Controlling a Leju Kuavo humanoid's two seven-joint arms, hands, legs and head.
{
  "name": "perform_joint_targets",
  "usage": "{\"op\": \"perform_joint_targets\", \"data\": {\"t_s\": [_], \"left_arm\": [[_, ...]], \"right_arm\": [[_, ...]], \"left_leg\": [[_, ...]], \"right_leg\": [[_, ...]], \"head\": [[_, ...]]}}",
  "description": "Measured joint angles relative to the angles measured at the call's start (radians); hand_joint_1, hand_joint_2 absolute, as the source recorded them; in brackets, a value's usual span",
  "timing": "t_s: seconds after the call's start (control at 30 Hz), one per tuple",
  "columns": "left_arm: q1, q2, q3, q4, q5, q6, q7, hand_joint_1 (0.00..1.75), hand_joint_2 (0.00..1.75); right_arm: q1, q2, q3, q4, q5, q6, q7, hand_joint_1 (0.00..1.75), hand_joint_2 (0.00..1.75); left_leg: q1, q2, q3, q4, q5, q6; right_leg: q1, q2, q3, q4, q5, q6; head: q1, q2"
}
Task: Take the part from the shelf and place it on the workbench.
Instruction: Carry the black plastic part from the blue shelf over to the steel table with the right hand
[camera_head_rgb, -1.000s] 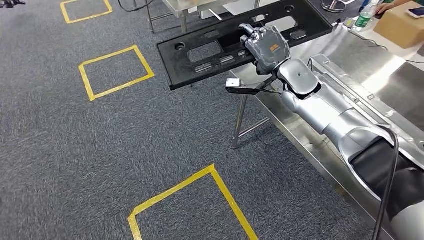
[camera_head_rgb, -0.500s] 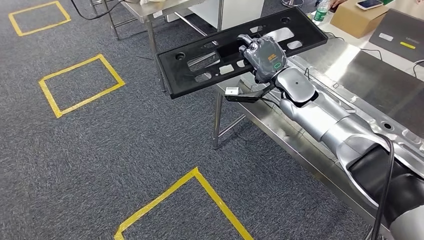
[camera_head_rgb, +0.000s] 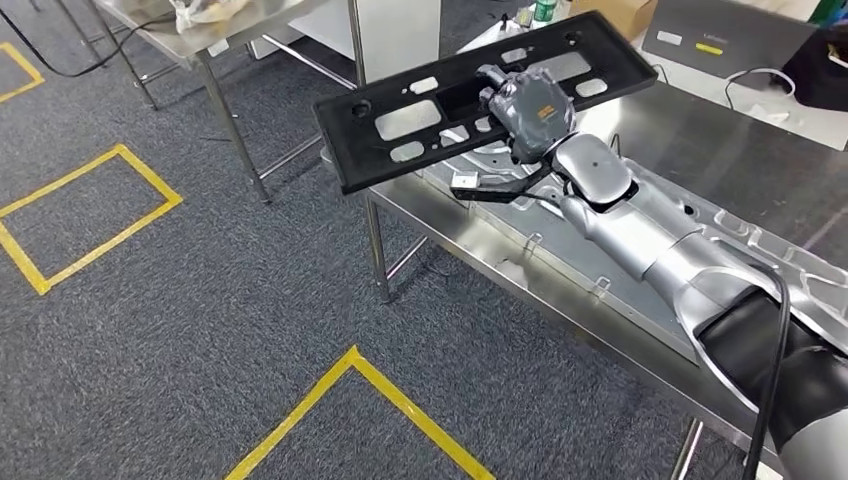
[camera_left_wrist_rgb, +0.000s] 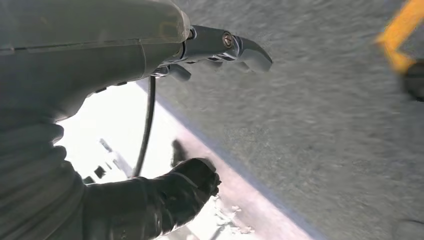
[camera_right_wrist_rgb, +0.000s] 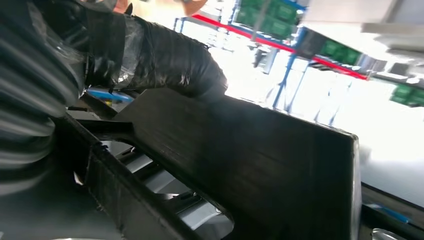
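Now black part (camera_head_rgb: 420, 115), gripped by robot hand (camera_head_rgb: 528, 108)

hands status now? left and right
Left hand: holds nothing, fingers apart, open.
Right hand: grips the black part, held above the workbench.

The head view is evenly and brightly lit, sharp, with soft glare on the steel table (camera_head_rgb: 720, 170) and little shadow on the carpet (camera_head_rgb: 200, 330). The left wrist view is smeared by motion blur (the carpet streaks), with a blown-out white patch beside the dark fingers (camera_left_wrist_rgb: 195, 180). The right wrist view is backlit: the black part (camera_right_wrist_rgb: 240, 165) is near-silhouette, the background overexposed and unfocused.
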Motion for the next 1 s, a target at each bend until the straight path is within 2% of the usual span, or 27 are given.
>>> {"op": "perform_joint_targets", "data": {"t_s": [0.03,0.07,0.1,0.13,0.17,0.2,0.27,0.3,0.33,0.37,0.4,0.43,0.47,0.5,0.53,0.57,0.6,0.63,0.67,0.7,0.73,0.8,0.83,0.87,0.93,0.97,1.0], "left_arm": [[0.001,0.000,0.000,0.000,0.000,0.000,0.000,0.00,1.75],[0.003,0.000,0.000,0.000,0.000,0.000,0.000,0.00,1.75],[0.004,0.000,0.000,0.000,0.000,0.000,0.000,0.00,1.75],[0.005,0.000,0.000,0.000,0.000,0.000,0.001,0.00,1.75],[0.005,0.000,0.000,0.000,0.000,0.000,0.001,0.00,1.75],[0.006,0.000,0.000,0.000,0.000,0.000,0.001,0.00,1.75],[0.006,0.001,0.001,0.000,0.000,0.000,0.001,0.00,1.75],[0.007,0.002,0.001,0.000,0.000,-0.001,0.001,0.00,1.75],[0.008,0.002,0.002,0.000,0.000,-0.001,0.000,0.00,1.75],[0.009,0.003,0.002,0.000,0.000,-0.002,0.000,0.00,1.75],[0.008,0.004,0.003,0.000,0.000,-0.002,0.000,0.00,1.75],[0.007,0.004,0.003,0.000,0.000,-0.002,0.001,0.00,1.75],[0.005,0.005,0.004,0.000,0.000,-0.002,0.001,0.00,1.75],[0.003,0.005,0.006,0.000,-0.001,-0.003,0.001,0.00,1.75],[0.003,0.004,0.007,0.000,-0.003,-0.003,0.001,0.00,1.75],[0.003,0.004,0.009,0.000,-0.005,-0.003,0.001,0.00,1.75],[0.003,0.003,0.010,0.000,-0.007,-0.003,0.002,0.00,1.75],[0.001,0.003,0.011,0.000,-0.010,-0.003,0.004,0.00,1.75],[0.000,0.002,0.012,0.000,-0.013,-0.003,0.006,0.00,1.75],[-0.002,0.001,0.013,0.000,-0.015,-0.003,0.007,0.00,1.75],[-0.004,0.001,0.014,0.000,-0.016,-0.003,0.009,0.00,1.75],[-0.007,0.000,0.017,0.000,-0.016,-0.003,0.010,0.00,1.75],[-0.007,0.000,0.018,0.000,-0.016,-0.003,0.010,0.00,1.75],[-0.008,0.000,0.019,0.000,-0.016,-0.003,0.012,0.00,1.75],[-0.013,0.000,0.020,0.000,-0.016,-0.002,0.015,0.00,1.75],[-0.016,0.000,0.021,0.000,-0.017,-0.001,0.017,0.00,1.75],[-0.017,0.000,0.022,0.000,-0.017,0.000,0.019,0.00,1.75]], "right_arm": [[-0.001,0.001,0.000,0.000,0.000,0.000,0.000,1.75,1.75],[0.000,0.002,0.000,0.000,0.000,0.000,0.000,1.75,1.75],[0.002,0.003,0.000,0.000,0.000,0.000,0.000,1.75,1.75],[0.004,0.003,0.000,0.000,0.000,0.001,0.000,1.75,1.75],[0.005,0.004,0.000,0.000,0.000,0.001,0.000,1.75,1.75],[0.005,0.004,0.000,0.000,0.000,0.001,0.000,1.75,1.75],[0.004,0.004,0.000,0.000,0.000,0.002,0.000,1.75,1.75],[0.004,0.005,0.000,0.000,0.000,0.004,0.000,1.75,1.75],[0.004,0.005,0.000,0.000,0.000,0.006,0.000,1.75,1.75],[0.005,0.005,0.000,0.000,0.000,0.007,0.000,1.75,1.75],[0.005,0.005,-0.001,0.000,0.000,0.008,0.000,1.75,1.75],[0.006,0.004,-0.002,0.000,0.000,0.008,0.000,1.75,1.75],[0.004,0.002,-0.004,0.000,0.000,0.008,0.000,1.75,1.75],[0.001,0.001,-0.007,0.000,0.000,0.009,0.001,1.75,1.75],[-0.002,0.002,-0.008,0.000,0.000,0.014,0.004,1.75,1.75],[-0.004,0.003,-0.009,0.000,0.000,0.023,0.010,1.75,1.75],[-0.003,0.005,-0.009,0.002,0.001,0.032,0.018,1.75,1.75],[0.000,0.008,-0.009,0.008,0.002,0.042,0.026,1.75,1.75],[0.003,0.010,-0.009,0.015,0.003,0.048,0.032,1.75,1.75],[0.005,0.011,-0.009,0.023,0.004,0.049,0.036,1.75,1.75],[0.005,0.012,-0.010,0.029,0.004,0.049,0.038,1.75,1.75],[0.001,0.015,-0.011,0.037,0.004,0.049,0.039,1.75,1.75],[0.000,0.017,-0.012,0.041,0.004,0.053,0.041,1.75,1.75],[-0.002,0.019,-0.012,0.047,0.003,0.062,0.047,1.75,1.75],[-0.005,0.025,-0.013,0.072,-0.001,0.093,0.073,1.75,1.75],[-0.008,0.031,-0.016,0.094,-0.005,0.107,0.090,1.75,1.75],[-0.013,0.040,-0.020,0.120,-0.009,0.115,0.103,1.75,1.75]], "left_leg": [[0.000,-0.026,-0.030,0.063,-0.029,0.001],[-0.002,-0.039,-0.069,0.133,-0.056,0.003],[-0.004,-0.045,-0.103,0.190,-0.070,0.004],[-0.006,-0.047,-0.126,0.217,-0.065,0.007],[-0.008,-0.049,-0.131,0.205,-0.039,0.011],[-0.009,-0.055,-0.118,0.158,0.001,0.017],[-0.010,-0.093,-0.074,0.031,0.074,0.031],[-0.010,-0.110,-0.058,-0.013,0.090,0.035],[-0.011,-0.120,-0.048,-0.036,0.094,0.037],[-0.013,-0.118,-0.043,-0.042,0.091,0.038],[-0.013,-0.107,-0.040,-0.048,0.092,0.040],[-0.012,-0.095,-0.036,-0.055,0.095,0.044],[-0.010,-0.084,-0.031,-0.064,0.099,0.048],[-0.008,-0.071,-0.027,-0.073,0.102,0.053],[-0.008,-0.060,-0.023,-0.077,0.103,0.056],[-0.008,-0.049,-0.022,-0.079,0.103,0.057],[-0.007,-0.037,-0.020,-0.079,0.101,0.058],[-0.006,-0.025,-0.019,-0.078,0.099,0.058],[-0.005,-0.014,-0.017,-0.077,0.097,0.056],[-0.003,-0.003,-0.015,-0.075,0.093,0.053],[-0.003,0.007,-0.012,-0.072,0.089,0.049],[-0.007,0.026,-0.007,-0.067,0.079,0.037],[-0.010,0.035,-0.004,-0.066,0.076,0.031],[-0.013,0.045,0.000,-0.067,0.073,0.024],[-0.012,0.058,0.007,-0.068,0.067,0.013],[-0.010,0.045,0.005,-0.057,0.056,0.009],[-0.008,0.024,-0.007,-0.027,0.036,0.007]], "right_leg": [[0.002,0.010,0.002,0.000,-0.001,-0.005],[0.005,0.022,0.003,0.000,-0.002,-0.010],[0.008,0.035,0.004,0.001,-0.003,-0.012],[0.011,0.049,0.005,0.001,-0.004,-0.014],[0.014,0.063,0.007,0.003,-0.005,-0.015],[0.016,0.077,0.008,0.004,-0.007,-0.016],[0.018,0.102,0.007,0.009,-0.010,-0.014],[0.018,0.113,0.004,0.012,-0.010,-0.011],[0.016,0.124,0.001,0.013,-0.010,-0.007],[0.014,0.136,-0.002,0.012,-0.008,-0.001],[0.012,0.148,-0.003,0.009,-0.006,0.006],[0.012,0.145,-0.005,0.010,-0.007,0.012],[0.013,0.126,-0.011,0.022,-0.016,0.018],[0.014,0.097,-0.027,0.055,-0.037,0.023],[0.013,0.063,-0.052,0.107,-0.065,0.027],[0.010,0.039,-0.082,0.170,-0.095,0.032],[0.005,0.028,-0.111,0.228,-0.116,0.037],[0.001,0.023,-0.127,0.260,-0.119,0.041],[-0.004,0.019,-0.126,0.257,-0.105,0.045],[-0.007,0.011,-0.106,0.216,-0.075,0.047],[-0.009,-0.006,-0.071,0.147,-0.040,0.048],[0.000,-0.045,-0.013,0.033,-0.004,0.043],[0.005,-0.053,-0.001,0.008,-0.002,0.037],[0.010,-0.050,0.001,0.005,-0.005,0.031],[0.008,-0.025,0.002,0.002,-0.003,0.018],[0.005,-0.015,0.004,-0.001,-0.002,0.011],[0.003,-0.006,0.006,-0.004,-0.001,0.004]], "head": [[0.000,0.000],[0.000,0.000],[0.000,0.000],[0.000,0.000],[0.000,0.000],[0.000,0.000],[0.000,0.000],[0.000,0.000],[0.000,0.000],[0.000,0.000],[0.000,0.000],[0.001,0.000],[0.002,0.000],[0.003,0.000],[0.004,0.000],[0.005,0.000],[0.004,0.000],[0.004,0.000],[0.005,0.000],[0.004,0.000],[0.005,0.000],[0.004,0.000],[0.004,0.000],[0.004,0.000],[0.004,0.000],[0.004,0.000],[0.004,0.000]]}}
